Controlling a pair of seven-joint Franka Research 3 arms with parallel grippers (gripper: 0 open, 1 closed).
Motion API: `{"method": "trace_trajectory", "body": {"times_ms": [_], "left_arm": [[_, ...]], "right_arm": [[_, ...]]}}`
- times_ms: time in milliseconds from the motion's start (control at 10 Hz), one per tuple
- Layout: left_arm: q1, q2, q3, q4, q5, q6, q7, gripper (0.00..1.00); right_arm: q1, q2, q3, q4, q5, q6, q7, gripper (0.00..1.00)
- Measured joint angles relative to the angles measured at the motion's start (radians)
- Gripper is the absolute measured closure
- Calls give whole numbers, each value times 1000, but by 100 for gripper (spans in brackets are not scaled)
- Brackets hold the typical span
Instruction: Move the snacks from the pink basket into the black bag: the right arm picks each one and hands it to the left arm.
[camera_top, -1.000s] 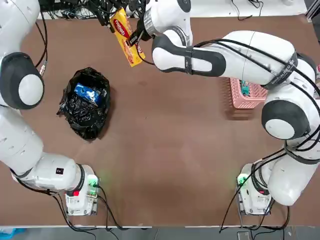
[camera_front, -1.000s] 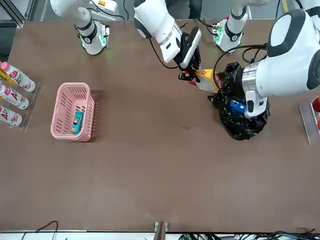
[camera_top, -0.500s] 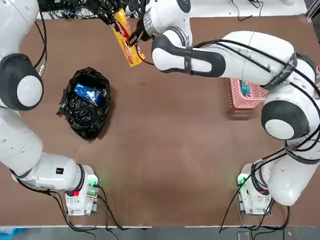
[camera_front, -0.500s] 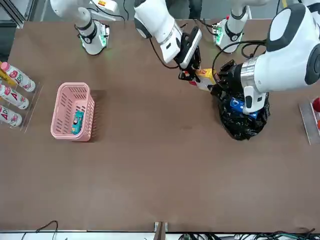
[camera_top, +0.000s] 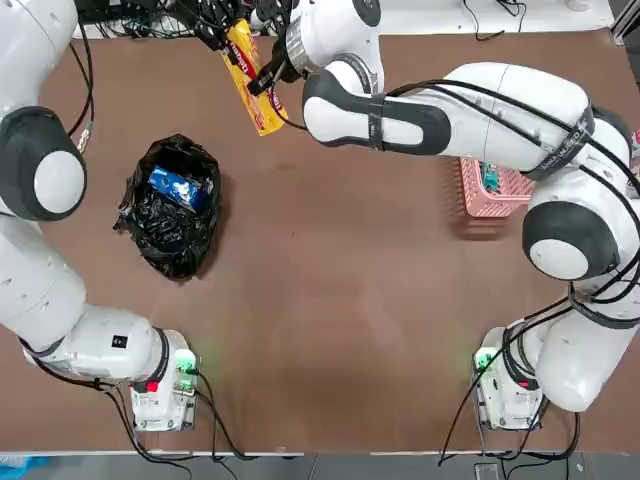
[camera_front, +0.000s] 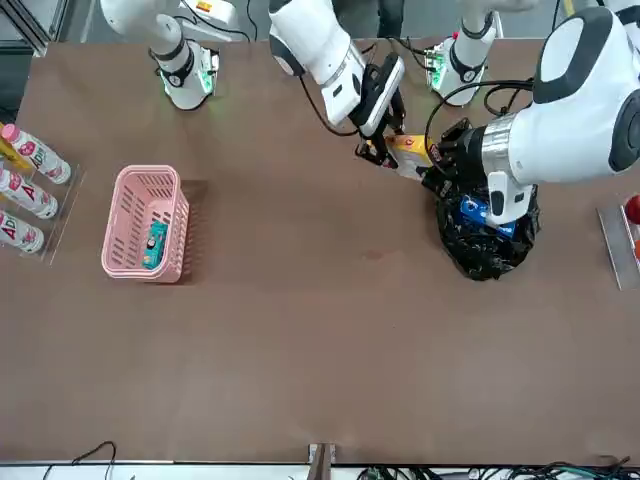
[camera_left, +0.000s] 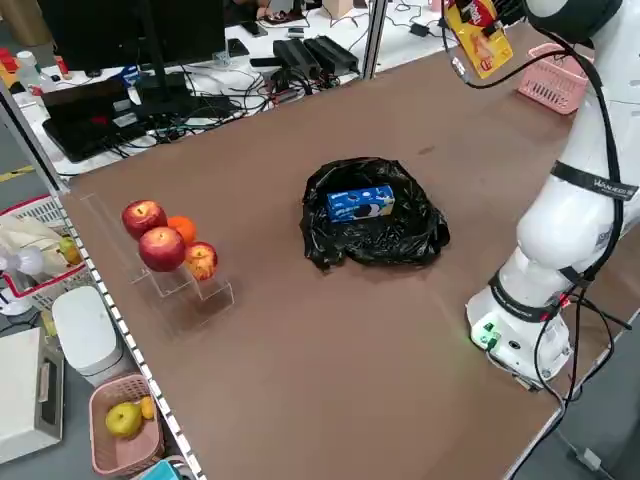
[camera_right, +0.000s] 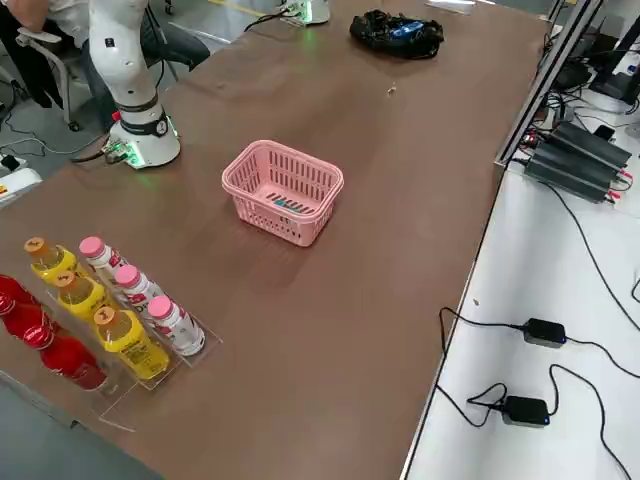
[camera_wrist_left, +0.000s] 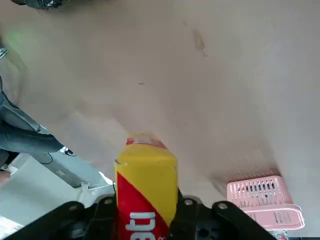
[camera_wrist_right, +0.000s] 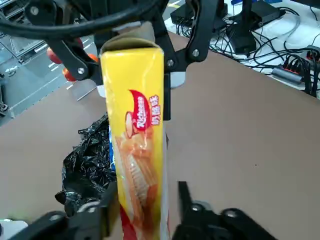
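Gripping yellow packet (camera_wrist_right: 137, 150) far end: left fingers (camera_wrist_right: 192, 47); right fingers (camera_wrist_right: 187, 200) seemingly slack.

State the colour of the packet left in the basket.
Teal-blue packet; clearest in the front view.

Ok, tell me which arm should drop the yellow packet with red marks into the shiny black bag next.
Left. Its hand is clamped on the yellow packet with red marks, and the shiny black bag lies on its side of the table. The right hand is letting go.
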Motion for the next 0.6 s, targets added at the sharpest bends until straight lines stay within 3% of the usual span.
{"method": "trace_trajectory", "body": {"times_ms": [200, 300, 600], "left_arm": [[3, 0, 1, -1, 0, -2, 7, 67], [7, 0, 4, -2, 2, -3, 23, 67], [102, 14, 14, -14, 63, -6, 106, 67]], "right_arm": [[2, 0, 0, 0, 0, 0, 9, 5], [2, 0, 0, 0, 0, 0, 10, 0], [1, 1, -10, -1, 0, -3, 14, 0]]}}
